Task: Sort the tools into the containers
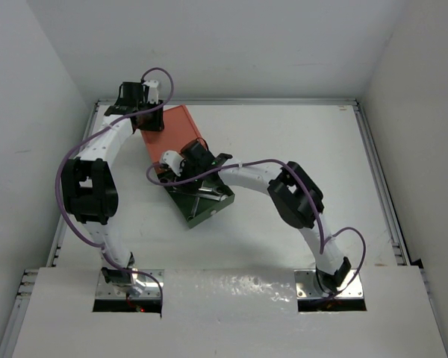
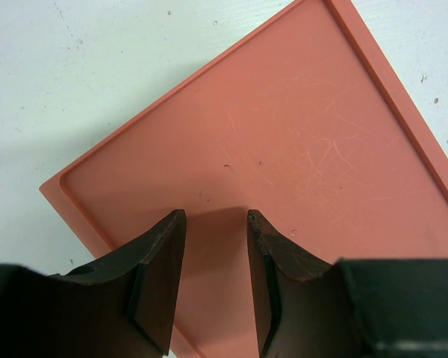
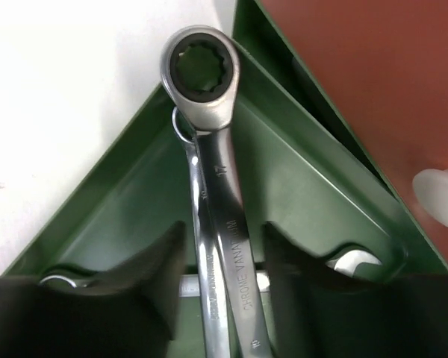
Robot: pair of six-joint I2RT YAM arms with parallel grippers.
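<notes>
Wrenches lie in the pulled-out dark green drawer (image 3: 306, 186) at the centre of the overhead view, and the sorting job looks to be at a grasping step. At centre frame the right gripper (image 3: 224, 231) hangs over the drawer, its jaws apart on either side of the shank of a silver ring wrench (image 3: 209, 89). The wrench's head points into the drawer corner at the top of the wrist frame. The jaws do not press on it yet. More silver tools (image 3: 351, 262) show near the lower edge. At upper left of the overhead view the left gripper (image 2: 215, 216) sits over the orange-red box (image 2: 299, 149), jaws apart with nothing between them, apparently steadying it. The likely next move is to close the right gripper's jaws on the wrench's shank.
</notes>
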